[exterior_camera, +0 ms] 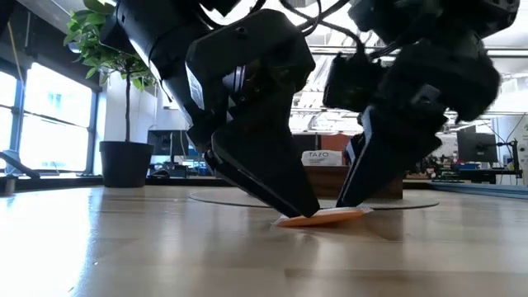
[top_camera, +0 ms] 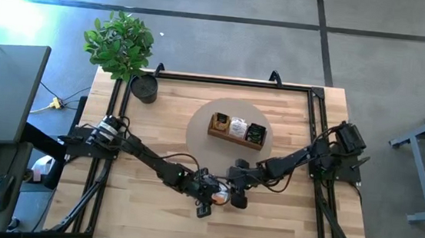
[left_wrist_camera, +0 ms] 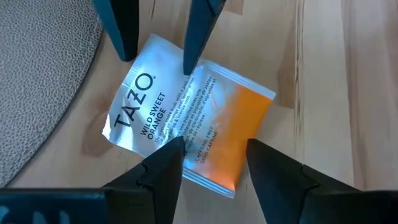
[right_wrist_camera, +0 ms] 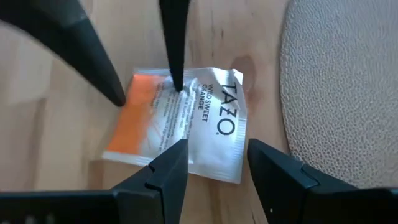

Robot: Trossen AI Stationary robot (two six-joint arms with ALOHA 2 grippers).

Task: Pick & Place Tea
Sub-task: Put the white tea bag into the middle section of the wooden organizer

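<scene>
The tea packet (left_wrist_camera: 186, 127) on the tabletop (left_wrist_camera: 336, 74) reads "TAZO" in large letters, with "WILD SWEET ORANGE" beneath; its smaller print is too fine to read. In the low view, a packet in the tray behind also reads "TAZO".

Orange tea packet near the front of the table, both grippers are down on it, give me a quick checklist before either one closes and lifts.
1. Tea packet lying flat on the table, off the round mat: ok.
2. Left gripper open over the packet: ok.
3. Right gripper open over the same packet: ok.
4. Only one gripper at the packet: not ok, both crowd it.
5. Fingertips touching the packet: cannot tell.
6. Tray has free room: cannot tell.
</scene>
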